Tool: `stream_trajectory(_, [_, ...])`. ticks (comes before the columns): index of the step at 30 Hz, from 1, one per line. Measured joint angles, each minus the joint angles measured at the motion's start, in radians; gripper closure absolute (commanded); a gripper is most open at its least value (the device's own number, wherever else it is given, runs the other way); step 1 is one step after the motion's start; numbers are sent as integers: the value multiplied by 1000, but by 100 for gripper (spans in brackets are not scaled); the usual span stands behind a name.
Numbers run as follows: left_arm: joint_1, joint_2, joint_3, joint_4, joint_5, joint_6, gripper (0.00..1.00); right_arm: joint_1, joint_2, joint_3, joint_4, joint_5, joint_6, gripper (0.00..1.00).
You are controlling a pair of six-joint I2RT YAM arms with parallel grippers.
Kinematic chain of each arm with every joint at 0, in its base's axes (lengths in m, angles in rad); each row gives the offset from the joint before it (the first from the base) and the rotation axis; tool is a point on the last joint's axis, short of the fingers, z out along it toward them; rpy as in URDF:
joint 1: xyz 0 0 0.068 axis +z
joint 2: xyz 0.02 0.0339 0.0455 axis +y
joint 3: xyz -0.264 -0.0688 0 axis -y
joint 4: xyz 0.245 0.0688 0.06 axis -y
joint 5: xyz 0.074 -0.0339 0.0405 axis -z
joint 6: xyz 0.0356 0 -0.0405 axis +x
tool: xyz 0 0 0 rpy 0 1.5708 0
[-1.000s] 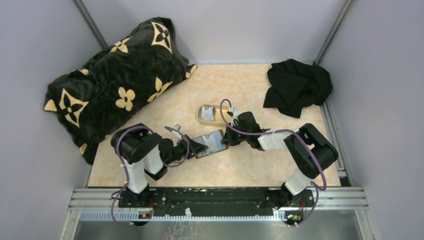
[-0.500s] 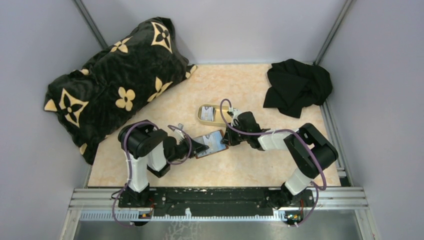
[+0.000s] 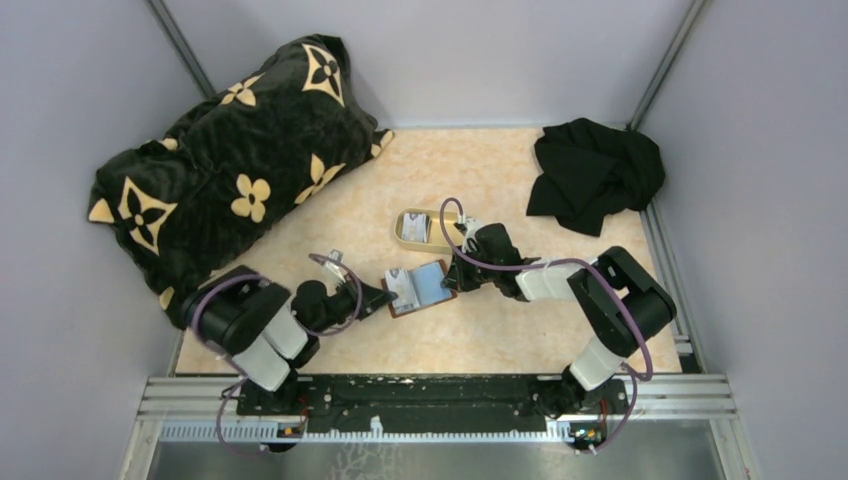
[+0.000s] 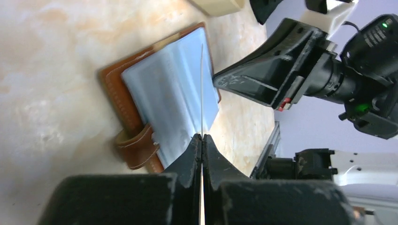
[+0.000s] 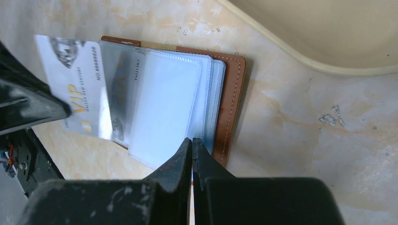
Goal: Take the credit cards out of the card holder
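From above, the card holder (image 3: 430, 283) lies open mid-table, one card seemingly already in the tray (image 3: 397, 232) just beyond. Left wrist: the left gripper (image 4: 202, 137) pinches a white card (image 4: 202, 84), seen edge-on. Right wrist: that card is fully out, other sleeves unreadable; the right gripper (image 5: 192, 143) is pressed together at the holder's edge.

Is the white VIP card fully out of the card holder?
Fully out. The whole card is out of the clear sleeve, pinched by the left gripper.
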Motion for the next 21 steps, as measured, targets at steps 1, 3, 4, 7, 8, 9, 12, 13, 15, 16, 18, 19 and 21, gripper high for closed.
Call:
stream_trajectory(1, [0,-31,-1,-14,0,11,100,0,0,0,0,1,0,100])
stream_trajectory(3, [0,-215,12,-171,-2,68,100,0,0,0,0,1,0,100])
stream_trajectory(4, [0,-310,26,-264,-5,95,100,0,0,0,0,2,0,100])
stream_trajectory(7, [0,-566,103,-542,-21,176,100,-1,-3,-1,0,1,0,100])
stream_trajectory(8, [0,-626,124,-602,-27,195,100,-2,-8,-6,3,0,0,100])
stream_trajectory(9, [0,-675,140,-651,-34,211,100,-2,-18,-14,3,-3,0,98])
stream_trajectory(12, [0,-747,169,-754,-37,239,100,-5,-76,-47,0,-23,12,80])
stream_trajectory(13, [0,-747,170,-773,-34,240,100,-6,-106,-57,4,-35,20,76])
stream_trajectory(15, [0,-726,167,-788,-18,235,100,-6,-175,-70,16,-64,34,70])
stream_trajectory(16, [0,-707,165,-783,-5,230,100,-6,-205,-71,29,-76,39,67])
stream_trajectory(18, [0,-668,157,-758,24,214,100,-6,-266,-71,53,-100,43,63])
stream_trajectory(19, [0,-646,153,-737,42,205,100,-6,-291,-68,60,-111,42,62])
stream_trajectory(21, [0,-603,148,-688,79,181,100,-6,-318,-55,61,-128,41,61])
